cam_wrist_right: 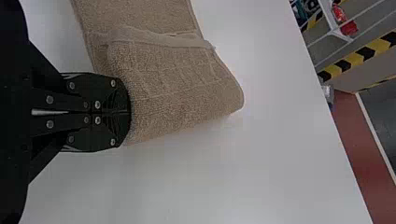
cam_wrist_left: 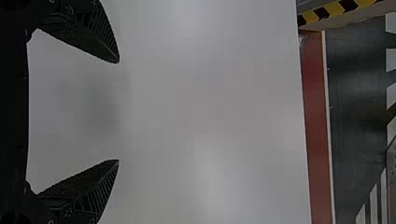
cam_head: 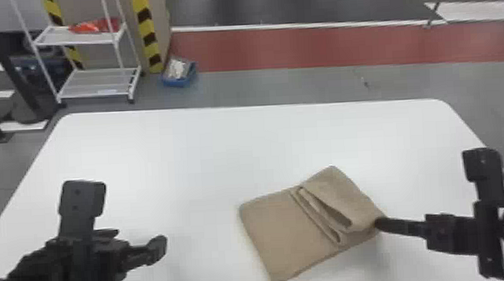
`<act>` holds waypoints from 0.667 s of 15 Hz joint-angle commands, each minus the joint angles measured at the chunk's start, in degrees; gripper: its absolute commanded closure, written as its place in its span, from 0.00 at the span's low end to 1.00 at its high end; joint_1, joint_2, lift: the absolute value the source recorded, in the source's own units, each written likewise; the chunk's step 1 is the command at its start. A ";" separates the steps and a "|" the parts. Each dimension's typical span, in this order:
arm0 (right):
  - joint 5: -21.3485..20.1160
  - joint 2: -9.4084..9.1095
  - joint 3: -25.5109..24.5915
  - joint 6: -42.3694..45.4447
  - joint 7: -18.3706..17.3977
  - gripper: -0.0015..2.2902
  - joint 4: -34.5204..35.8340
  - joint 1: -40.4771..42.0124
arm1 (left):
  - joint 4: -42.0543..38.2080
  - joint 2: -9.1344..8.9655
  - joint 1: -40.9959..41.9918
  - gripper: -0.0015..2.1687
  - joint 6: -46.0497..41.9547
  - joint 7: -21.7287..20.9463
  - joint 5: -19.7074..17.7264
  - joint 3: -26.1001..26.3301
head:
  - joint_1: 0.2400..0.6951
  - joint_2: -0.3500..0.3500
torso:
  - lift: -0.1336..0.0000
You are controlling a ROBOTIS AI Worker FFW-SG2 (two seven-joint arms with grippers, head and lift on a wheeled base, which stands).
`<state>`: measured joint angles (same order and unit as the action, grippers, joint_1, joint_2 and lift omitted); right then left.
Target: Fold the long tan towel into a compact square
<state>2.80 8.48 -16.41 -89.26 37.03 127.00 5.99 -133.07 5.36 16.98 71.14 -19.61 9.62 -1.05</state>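
Note:
The tan towel lies folded at the right of the table's near half, with its right part doubled over and gaping layers beside the flat left part. At its right corner is my right gripper, shut on the towel's edge. The right wrist view has the towel against the closed tips of the right gripper. My left gripper is above the table, well left of the towel. In the left wrist view the left gripper has its fingers wide apart, with only bare tabletop between them.
The white table extends around the towel, its far edge running across the view. Beyond it on the floor stand a white shelf rack and a blue bin.

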 commanded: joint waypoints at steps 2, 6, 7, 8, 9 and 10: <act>-3.59 -0.22 1.29 -0.82 -0.21 0.91 -4.22 -4.58 | -0.27 0.09 0.24 0.06 0.01 -0.08 0.05 -0.09 | 1.00 0.44 | 0.07; -7.54 -0.22 4.37 -0.82 -1.70 0.91 -11.25 -9.51 | -0.70 0.09 0.24 0.06 0.01 -0.16 0.05 -0.09 | 1.00 0.42 | 0.07; -8.60 -0.30 5.25 -0.82 -1.88 0.91 -12.83 -10.56 | -0.79 0.09 0.33 0.06 0.01 -0.16 0.05 -0.18 | 1.00 0.42 | 0.07; -8.60 -0.39 5.60 -0.82 -2.84 0.91 -13.97 -11.26 | -0.97 0.09 0.51 0.06 0.01 -0.16 0.05 -0.35 | 1.00 0.42 | 0.07; -8.51 -0.48 5.69 -0.82 -3.11 0.91 -14.85 -12.14 | -1.23 0.09 0.68 0.06 0.01 -0.25 0.05 -0.71 | 1.00 0.42 | 0.07; -8.51 -0.92 5.60 -0.82 -3.37 0.91 -15.47 -13.11 | -1.41 0.09 0.68 0.06 0.01 -0.34 0.05 -0.88 | 1.00 0.42 | 0.07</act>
<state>-5.67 7.99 -10.88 -89.25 33.80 112.76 -5.76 -134.19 5.45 17.56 71.15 -19.86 9.67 -1.60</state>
